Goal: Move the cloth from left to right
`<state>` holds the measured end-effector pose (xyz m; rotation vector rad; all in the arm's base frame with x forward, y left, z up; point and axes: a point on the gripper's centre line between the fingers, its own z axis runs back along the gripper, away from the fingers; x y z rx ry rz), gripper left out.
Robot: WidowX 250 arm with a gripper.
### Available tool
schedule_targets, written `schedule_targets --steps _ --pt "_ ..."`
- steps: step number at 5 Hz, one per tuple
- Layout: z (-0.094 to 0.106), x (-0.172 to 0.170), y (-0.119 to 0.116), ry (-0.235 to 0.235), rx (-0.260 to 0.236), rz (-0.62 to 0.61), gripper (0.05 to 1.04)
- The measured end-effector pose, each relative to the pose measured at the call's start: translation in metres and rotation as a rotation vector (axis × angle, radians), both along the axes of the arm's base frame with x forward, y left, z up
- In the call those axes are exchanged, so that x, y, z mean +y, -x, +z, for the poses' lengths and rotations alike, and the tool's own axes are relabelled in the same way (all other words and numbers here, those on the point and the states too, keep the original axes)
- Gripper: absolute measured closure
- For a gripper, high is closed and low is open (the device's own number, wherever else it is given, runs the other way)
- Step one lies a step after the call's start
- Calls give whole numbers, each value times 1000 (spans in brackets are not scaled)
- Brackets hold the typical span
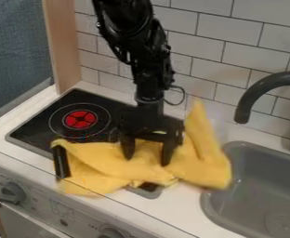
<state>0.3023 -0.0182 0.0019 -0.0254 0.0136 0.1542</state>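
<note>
"Cloth (107, 160) is draped across the front of the stove (39, 122), right part raised near the sink (253, 200). Gripper (148, 161) is spread open over its middle. Best handling?"

"A thick fold should be pinched low, lifted clear, then carried right."

"Obscured?"

"Contact at the fingertips can't be confirmed; what the black bar (60, 161) at left belongs to can't be told."

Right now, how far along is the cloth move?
Partly done, I'd judge: the yellow cloth's right end is at the sink's rim. In hand: gripper down at the cloth, fingers apart; can't tell if it has hold. Left: the rest, lying across the stovetop.
</note>
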Motion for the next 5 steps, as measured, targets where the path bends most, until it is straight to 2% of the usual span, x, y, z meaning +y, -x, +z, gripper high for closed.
schedule_targets --steps 1,2,3,4,5 --pt "-1 6 18 -33 30 11 84" --pt "-1 13 18 -34 31 32 84" --pt "7 14 17 -33 15 33 84" --pt "25 13 9 -24 -43 34 84" --pt "60 13 4 -21 -148 28 84"
